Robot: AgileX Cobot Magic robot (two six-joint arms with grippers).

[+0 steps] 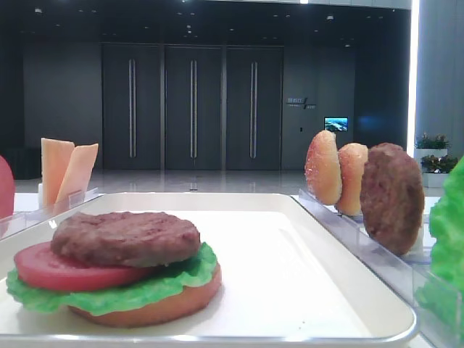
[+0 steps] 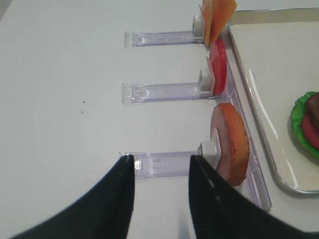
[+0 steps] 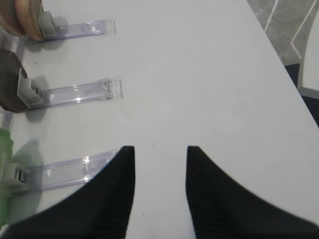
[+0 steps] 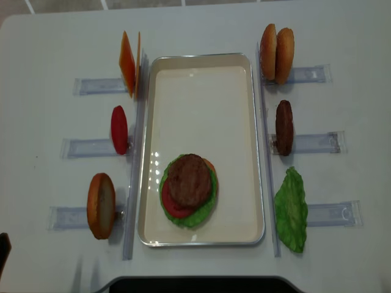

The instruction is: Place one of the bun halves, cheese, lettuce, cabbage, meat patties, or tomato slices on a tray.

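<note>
No legible text, labels, brands or nos. in any view. High exterior view: small pale wall sign (image 1: 300, 103) on dark back wall, right of doors, lettering too small/blurred to read. Lit screen (image 1: 336, 124) below it shows a picture only, no readable chars.

White table (image 4: 201, 24); clear rack strips (image 4: 317, 143) flanking both sides.

both end effectors look alike: right end effector (image 3: 160, 152) & left end effector (image 2: 160, 162) w/ two matte black fingers (image 3: 107, 199) each, broad at base, tapering to blunt tips, fine ribbed texture.
</note>
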